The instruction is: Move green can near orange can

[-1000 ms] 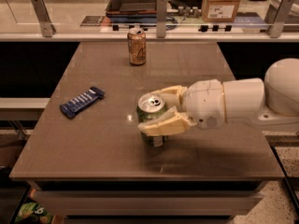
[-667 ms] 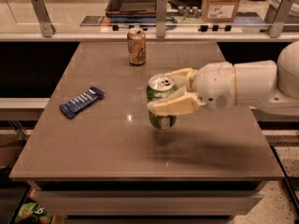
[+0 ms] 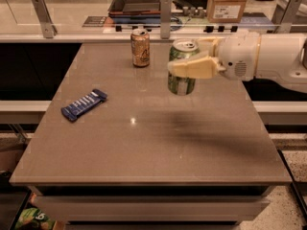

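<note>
While the gripper [image 3: 186, 59] is clamping the green can [image 3: 181, 85] around its middle, one finger on each side, it is holding the can upright and clear of the table [image 3: 144, 147]. The can is hanging to the right of the orange can [image 3: 140, 48], which is standing near the far edge. By my reading, the carry step is in hand. The next move is calling for a short shift toward the far edge, then lowering until the base is sitting flat, without knocking the neighbour. A blue wrapped bar [image 3: 84, 104] is lying well left, out of the path.
</note>
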